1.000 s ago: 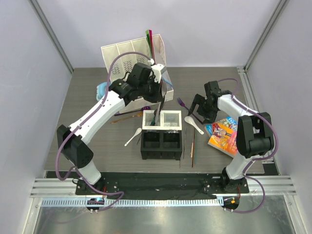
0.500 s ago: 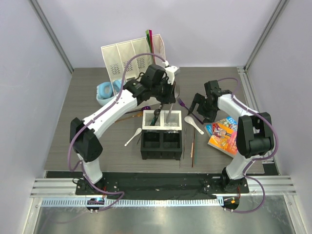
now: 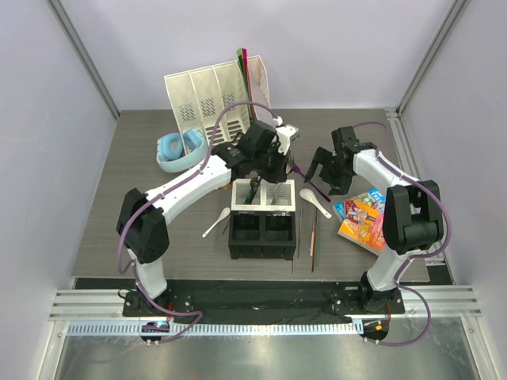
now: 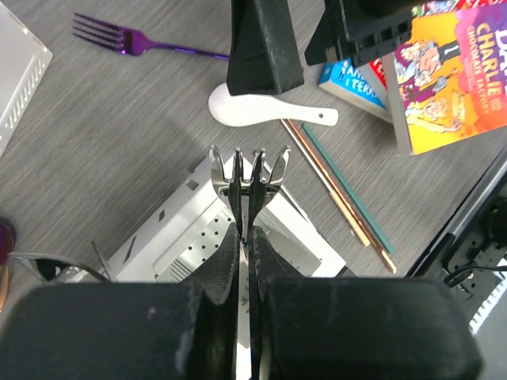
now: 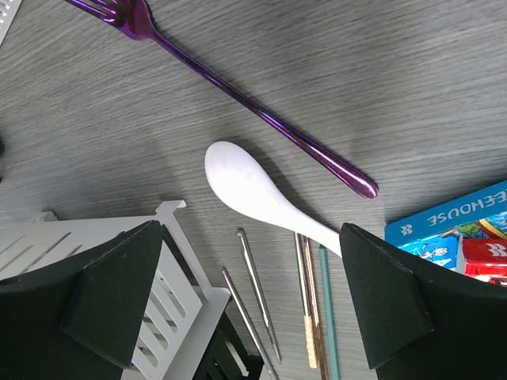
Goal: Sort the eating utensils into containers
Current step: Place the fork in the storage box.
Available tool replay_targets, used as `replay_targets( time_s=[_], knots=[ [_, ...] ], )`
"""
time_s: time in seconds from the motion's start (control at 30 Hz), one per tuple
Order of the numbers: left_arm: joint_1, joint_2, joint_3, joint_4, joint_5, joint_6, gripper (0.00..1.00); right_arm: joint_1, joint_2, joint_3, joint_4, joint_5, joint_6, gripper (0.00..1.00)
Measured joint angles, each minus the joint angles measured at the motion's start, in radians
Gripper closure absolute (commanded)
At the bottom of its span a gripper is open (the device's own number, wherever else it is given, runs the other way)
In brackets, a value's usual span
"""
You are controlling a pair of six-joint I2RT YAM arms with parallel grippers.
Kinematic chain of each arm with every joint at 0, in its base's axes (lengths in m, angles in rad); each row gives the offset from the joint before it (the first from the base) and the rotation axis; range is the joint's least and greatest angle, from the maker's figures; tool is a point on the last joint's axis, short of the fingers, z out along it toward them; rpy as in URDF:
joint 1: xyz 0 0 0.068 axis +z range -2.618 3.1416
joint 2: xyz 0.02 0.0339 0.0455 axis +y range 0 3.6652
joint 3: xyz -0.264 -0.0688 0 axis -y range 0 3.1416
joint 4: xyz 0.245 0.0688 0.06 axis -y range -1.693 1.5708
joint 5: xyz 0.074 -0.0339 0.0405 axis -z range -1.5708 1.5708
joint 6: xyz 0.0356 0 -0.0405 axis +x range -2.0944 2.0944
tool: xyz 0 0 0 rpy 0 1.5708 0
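My left gripper is shut on a metal fork, tines pointing away, held above the white cells of the four-cell caddy; in the left wrist view the gripper hangs over a white slotted cell. A black piece stands in the left white cell. My right gripper is open and empty above a white soup spoon, with a purple fork just beyond it. Thin chopsticks lie right of the caddy. A second white spoon lies left of the caddy.
A tall white file organiser stands at the back with blue headphones in front of it. A colourful book lies at the right, close to my right arm. The two grippers are close together behind the caddy.
My left arm has swung right with the metal fork, from behind the caddy's left side to above its white cells. My right gripper has shifted slightly back.
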Motion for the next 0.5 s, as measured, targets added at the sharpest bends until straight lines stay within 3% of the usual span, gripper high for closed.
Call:
replay_targets(
  time_s=[0.5],
  knots=[
    [-0.027, -0.001, -0.100, 0.054, -0.046, 0.029, 0.96, 0.000, 0.004, 0.005, -0.004, -0.001, 0.000, 0.00]
  ],
)
